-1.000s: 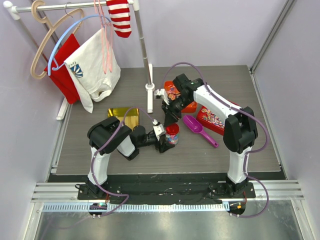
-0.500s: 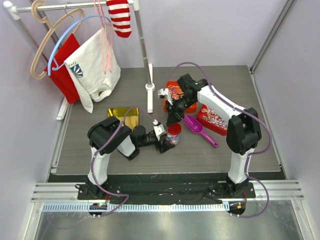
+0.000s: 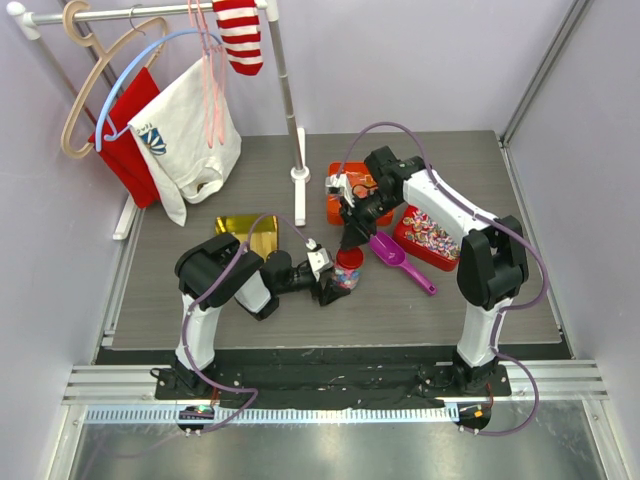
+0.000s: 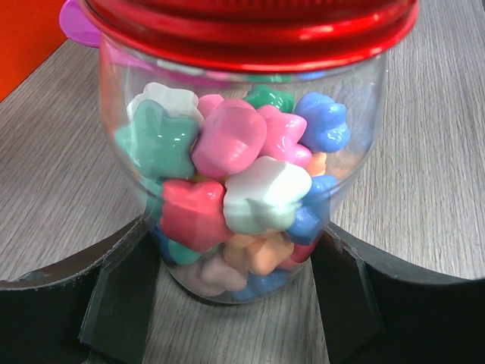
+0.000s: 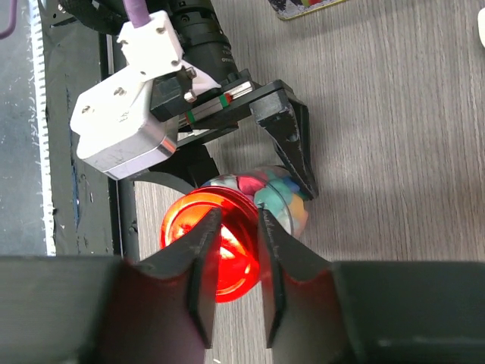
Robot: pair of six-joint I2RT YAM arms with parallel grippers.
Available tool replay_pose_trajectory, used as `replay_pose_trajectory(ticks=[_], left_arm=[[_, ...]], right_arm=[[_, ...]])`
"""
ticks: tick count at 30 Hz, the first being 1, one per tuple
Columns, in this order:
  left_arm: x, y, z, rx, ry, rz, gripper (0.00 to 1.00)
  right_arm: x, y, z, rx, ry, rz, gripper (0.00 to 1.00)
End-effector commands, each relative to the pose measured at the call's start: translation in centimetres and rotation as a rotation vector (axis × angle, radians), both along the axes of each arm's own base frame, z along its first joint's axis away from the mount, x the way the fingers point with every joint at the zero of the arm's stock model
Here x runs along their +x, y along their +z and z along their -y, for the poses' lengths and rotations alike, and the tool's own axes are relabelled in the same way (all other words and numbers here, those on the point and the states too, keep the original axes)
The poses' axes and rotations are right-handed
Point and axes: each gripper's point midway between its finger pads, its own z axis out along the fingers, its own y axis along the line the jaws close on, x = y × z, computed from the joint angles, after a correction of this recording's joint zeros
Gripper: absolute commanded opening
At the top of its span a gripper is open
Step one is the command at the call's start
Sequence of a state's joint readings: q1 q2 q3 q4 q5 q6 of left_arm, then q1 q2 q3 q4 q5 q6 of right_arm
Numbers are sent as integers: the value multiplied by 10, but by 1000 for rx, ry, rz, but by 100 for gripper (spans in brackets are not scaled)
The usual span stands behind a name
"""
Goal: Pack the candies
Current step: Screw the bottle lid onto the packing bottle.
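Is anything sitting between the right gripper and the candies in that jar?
Yes. The red lid sits on the jar, directly under the right gripper, covering the candies. The left gripper clamps the jar's sides, not blocking the top.

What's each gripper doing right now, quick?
Left gripper: closed on the clear candy jar.
Right gripper: slightly open, holding nothing, just above the jar's red lid.
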State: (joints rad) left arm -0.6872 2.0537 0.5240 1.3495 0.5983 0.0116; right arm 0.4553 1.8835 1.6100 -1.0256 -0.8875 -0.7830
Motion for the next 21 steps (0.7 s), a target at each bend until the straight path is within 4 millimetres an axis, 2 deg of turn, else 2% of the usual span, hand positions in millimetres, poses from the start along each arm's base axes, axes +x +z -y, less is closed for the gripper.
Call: replay_pose_trajectory(ticks=[1, 7, 21], left_arm=[[20, 35, 1, -109, 54, 134, 34], [20, 35, 1, -111, 56, 133, 34], [21, 35, 0, -110, 59, 134, 28]], right_arm=[[-11, 0, 2, -13, 0, -92, 27], [-17, -6, 6, -33, 16, -96, 17], [-32, -11, 29, -87, -13, -110, 17]])
